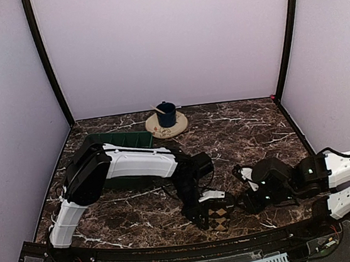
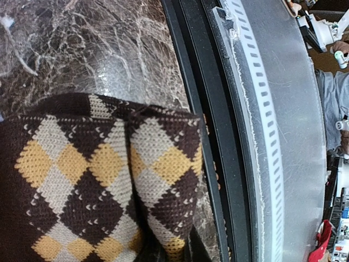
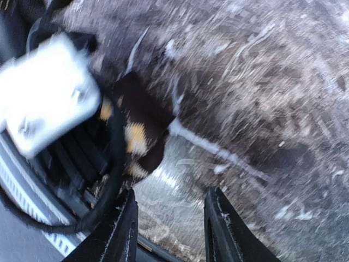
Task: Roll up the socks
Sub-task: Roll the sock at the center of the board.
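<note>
The checkered sock point(image 1: 220, 217) sits as a folded bundle at the 6 o'clock edge of the marble table point(image 1: 250, 128), just inside the black front rim. The left gripper point(image 1: 204, 211) comes down on it from its 9 o'clock side, jaws drawn narrow on the fabric. In the left wrist view, brown, cream and yellow diamonds fill the lower left and hide the fingers.

At about 3 o'clock of the bundle, a little apart from it, is the right gripper point(image 3: 170, 232). Its two dark fingers point(image 3: 223, 229) are parted with nothing held between them, and that view is blurred.

A blue mug point(image 1: 166, 115) stands on a round mat point(image 1: 156, 131) at 12 o'clock, and a green bin point(image 1: 122, 139) lies at about 10 o'clock.
</note>
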`<state>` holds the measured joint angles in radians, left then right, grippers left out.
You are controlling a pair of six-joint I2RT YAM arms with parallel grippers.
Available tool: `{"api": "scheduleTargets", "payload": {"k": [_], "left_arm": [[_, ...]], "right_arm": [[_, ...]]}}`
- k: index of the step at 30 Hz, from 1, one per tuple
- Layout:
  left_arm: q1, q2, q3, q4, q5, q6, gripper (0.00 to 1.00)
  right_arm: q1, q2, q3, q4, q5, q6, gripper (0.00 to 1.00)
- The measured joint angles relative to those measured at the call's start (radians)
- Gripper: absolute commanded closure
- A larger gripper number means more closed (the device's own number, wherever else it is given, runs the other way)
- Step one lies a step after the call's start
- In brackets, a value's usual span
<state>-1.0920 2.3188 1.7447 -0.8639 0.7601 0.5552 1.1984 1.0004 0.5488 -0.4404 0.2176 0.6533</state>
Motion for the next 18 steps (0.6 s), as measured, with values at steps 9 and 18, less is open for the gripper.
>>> {"api": "scheduleTargets", "payload": {"k": [9,18], "left_arm": [[0.027,0.018,0.002,-0.016,0.053,-0.01,0.91],[0.039,0.028,0.003,-0.024,0.084,-0.013,0.91]], "right_arm": [[0.161,0.044,0.001,-0.035,0.092,0.032,0.62],[0.322,0.166,0.056,-0.031,0.154,-0.016,0.57]]}}
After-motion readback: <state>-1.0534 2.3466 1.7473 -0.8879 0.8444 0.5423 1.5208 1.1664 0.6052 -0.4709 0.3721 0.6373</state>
